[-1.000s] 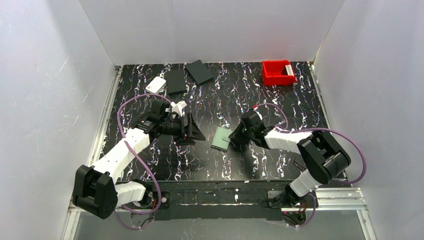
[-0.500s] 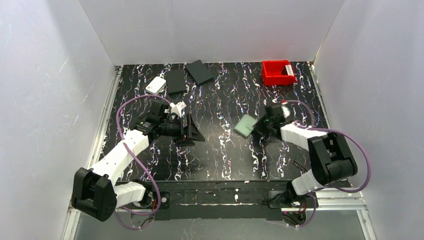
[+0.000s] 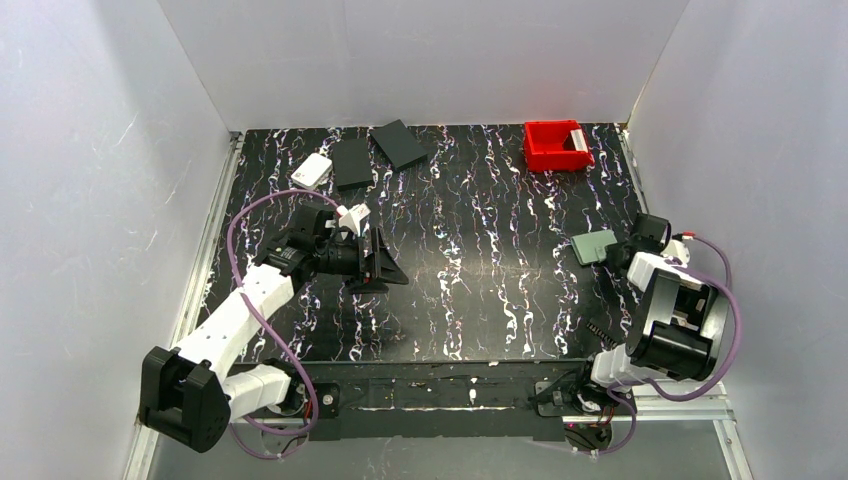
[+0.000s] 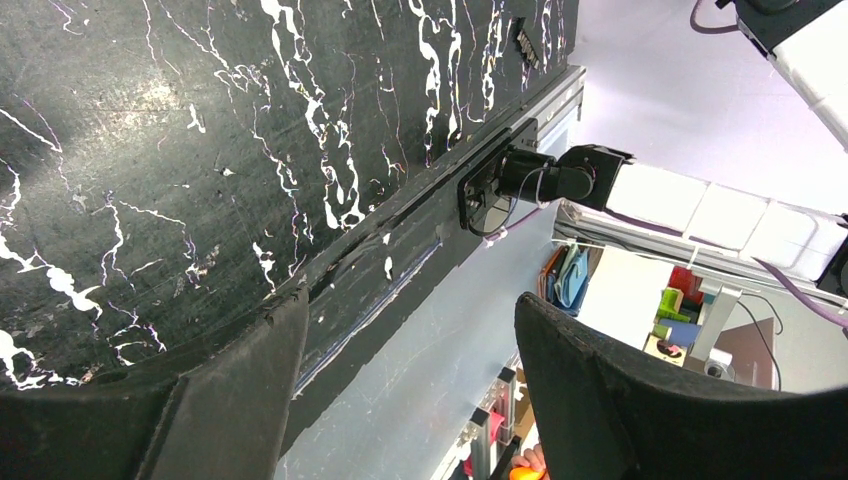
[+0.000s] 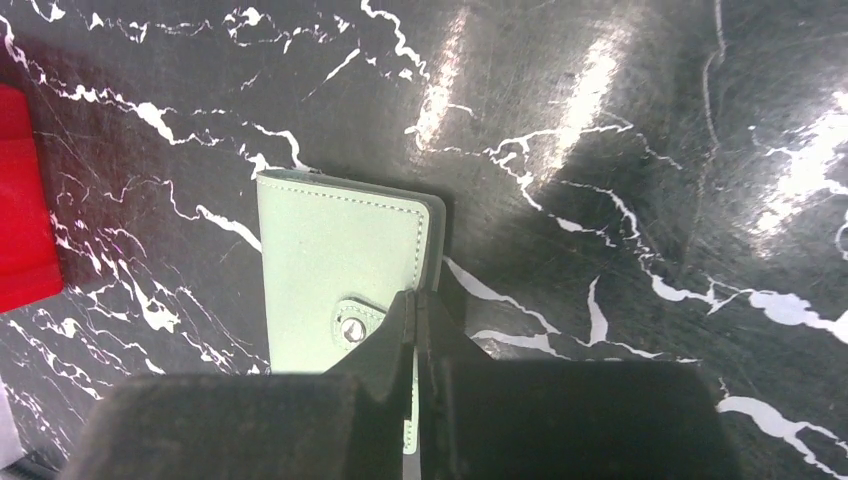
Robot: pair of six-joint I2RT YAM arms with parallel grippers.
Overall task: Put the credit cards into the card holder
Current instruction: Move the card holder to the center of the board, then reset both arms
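The card holder is a closed sage-green wallet at the right side of the table. My right gripper is shut on its edge. In the right wrist view the wallet shows its snap tab, and the right gripper pinches its right edge low over the marbled table. My left gripper is open and empty left of centre. In the left wrist view the left gripper frames the table's front edge. I see no credit cards lying loose.
A white rounded box and two black flat rectangles lie at the back left. A red bin with something pale inside stands at the back right, and its edge shows in the right wrist view.
My right gripper has carried the green wallet from the table's centre to the right side. The left arm has hardly moved.
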